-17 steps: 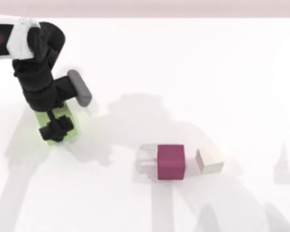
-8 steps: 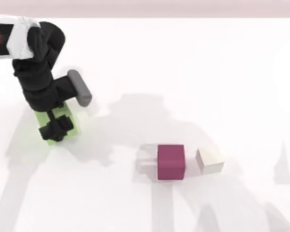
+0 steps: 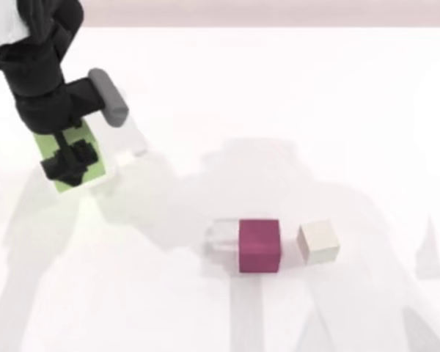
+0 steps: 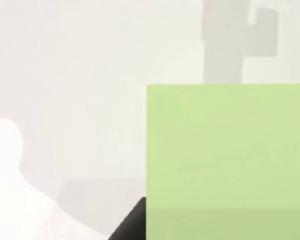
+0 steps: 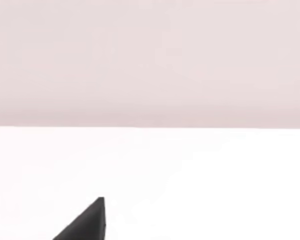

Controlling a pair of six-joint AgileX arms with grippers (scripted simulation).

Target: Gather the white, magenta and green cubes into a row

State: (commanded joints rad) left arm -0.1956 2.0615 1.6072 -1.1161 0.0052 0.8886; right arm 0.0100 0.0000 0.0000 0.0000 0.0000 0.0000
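Left gripper (image 3: 67, 163) in the upper left of the frame has its fingers clamped on the green cube (image 3: 79, 137), apparently lifted. Magenta cube (image 3: 259, 245) and white cube (image 3: 318, 243) sit side by side lower center. Green one looks rigid, light and matte, so flat opposite faces should grip fine; can't tell the right gripper's fingers.

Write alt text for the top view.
The left arm's pincer is closed on the green cube at the white table's left side. The magenta cube and smaller white cube sit side by side, slightly apart, right of centre.
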